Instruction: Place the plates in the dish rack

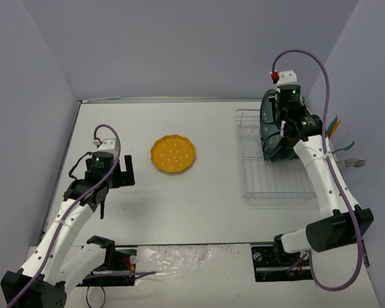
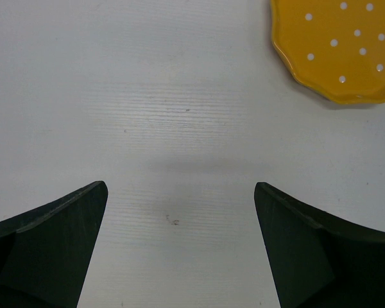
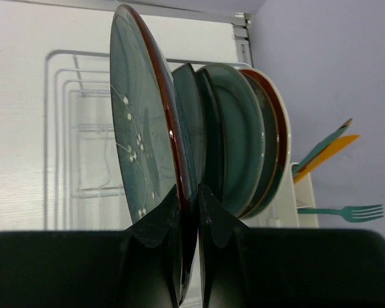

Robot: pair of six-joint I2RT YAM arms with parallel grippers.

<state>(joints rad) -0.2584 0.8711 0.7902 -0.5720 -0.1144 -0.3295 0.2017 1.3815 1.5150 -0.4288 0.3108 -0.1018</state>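
Note:
An orange-yellow plate with white dots lies flat on the table; it also shows at the top right of the left wrist view. My left gripper is open and empty, to the left of it, over bare table. The white wire dish rack stands at the right, with several plates upright at its far end. My right gripper is shut on the rim of a teal flowered plate with a red rim, held upright over the rack beside several racked plates.
A side utensil holder on the rack's right holds a teal fork and teal and orange handles. The purple walls stand close behind and beside the rack. The rack's near rows hold nothing.

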